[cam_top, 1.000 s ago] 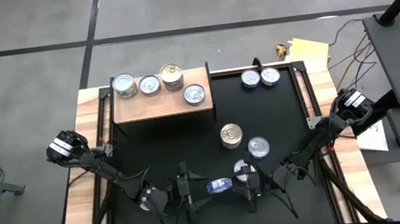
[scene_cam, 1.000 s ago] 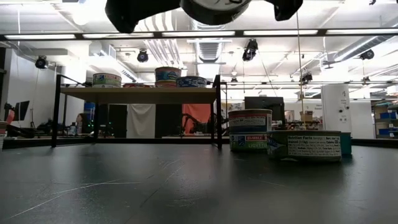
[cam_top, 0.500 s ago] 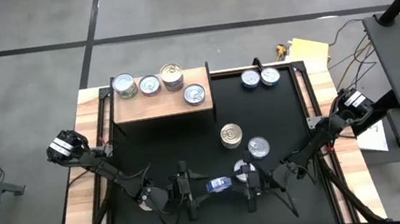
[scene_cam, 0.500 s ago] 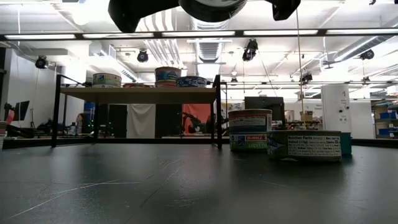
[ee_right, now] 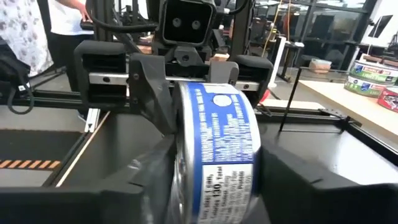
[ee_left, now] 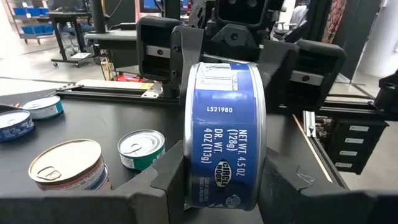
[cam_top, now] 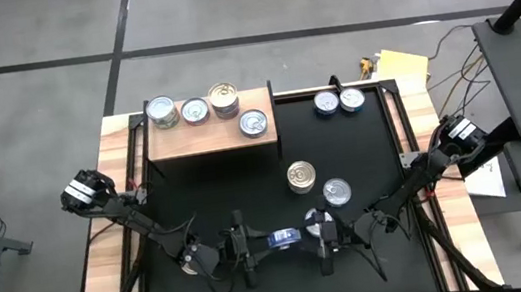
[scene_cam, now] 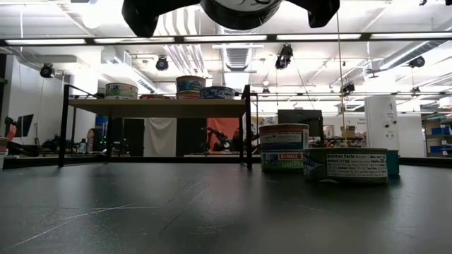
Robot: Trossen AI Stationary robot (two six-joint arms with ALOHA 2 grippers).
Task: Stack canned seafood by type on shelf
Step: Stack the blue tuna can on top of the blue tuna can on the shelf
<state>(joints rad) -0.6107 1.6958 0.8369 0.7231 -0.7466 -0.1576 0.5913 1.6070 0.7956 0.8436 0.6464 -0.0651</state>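
Note:
A blue-labelled can point(cam_top: 282, 236) of seafood hangs on its edge above the table's near middle, between my two grippers, which point at each other. My left gripper point(cam_top: 273, 238) comes from the left and is shut on the can point(ee_left: 224, 137). My right gripper point(cam_top: 294, 234) comes from the right and is open. Its fingers point(ee_right: 292, 180) stand close on either side of the same can point(ee_right: 217, 143). The wooden shelf point(cam_top: 210, 132) at the far left bears several cans standing on their bases, one a gold-topped stack point(cam_top: 223, 98). My left gripper pinches the can by its two flat ends, near the rim point(ee_left: 194, 171), between its two fingers point(ee_left: 163, 186). The fingers come in level from the table's left. The can stands on edge with its label wall facing up, lifted clear of the table.
A gold-topped stack point(cam_top: 302, 176) and a silver-topped can point(cam_top: 336, 192) stand on the black mat just beyond the grippers. Two blue cans point(cam_top: 339, 102) sit at the far right. Free mat lies in front of the shelf point(scene_cam: 159, 107).
My left gripper's fingers have closed on the can and my right gripper's fingers have parted a little. The can between them has straightened from a slight slant. Neither arm has travelled.

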